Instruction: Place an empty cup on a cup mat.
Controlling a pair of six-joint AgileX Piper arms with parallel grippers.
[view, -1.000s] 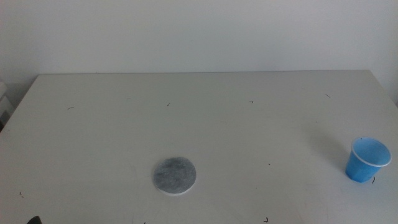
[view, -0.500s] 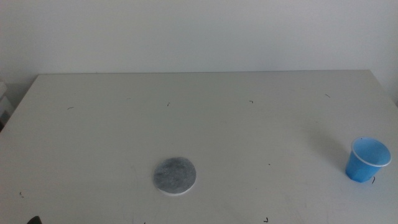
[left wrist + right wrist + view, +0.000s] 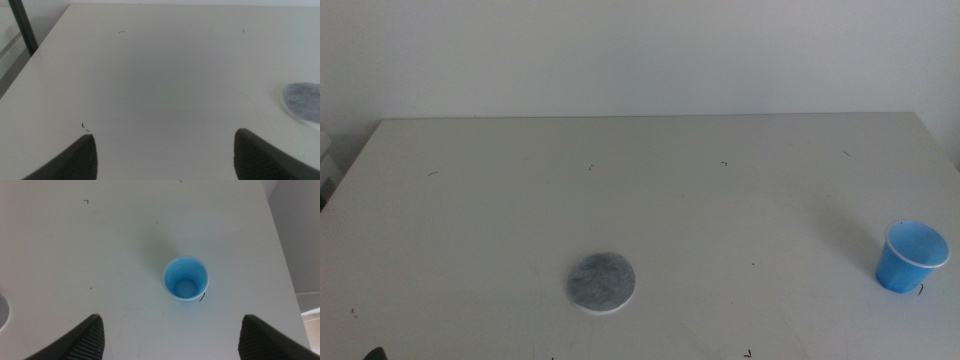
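At the lower right of the middle frame the cup (image 3: 910, 257) stands upright on the bench (image 3: 650, 190), mouth up and axis vertical, exactly where it stood a second ago — nothing has shifted, so the task is not begun. Well apart, lower centre, lies the cup mat (image 3: 601, 282). Our right gripper (image 3: 170, 335) hovers above the cup, fingers spread wide; the left gripper (image 3: 165, 152) waits near the mat — open too.

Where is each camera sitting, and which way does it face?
Middle: in front of the table, looking forward and down at the cup and mat; no arm shows.
Left wrist: low over the table, mat at its edge; the left tool is open.
Right wrist: straight above the cup; the right tool is open.
Shared: cup, mat.
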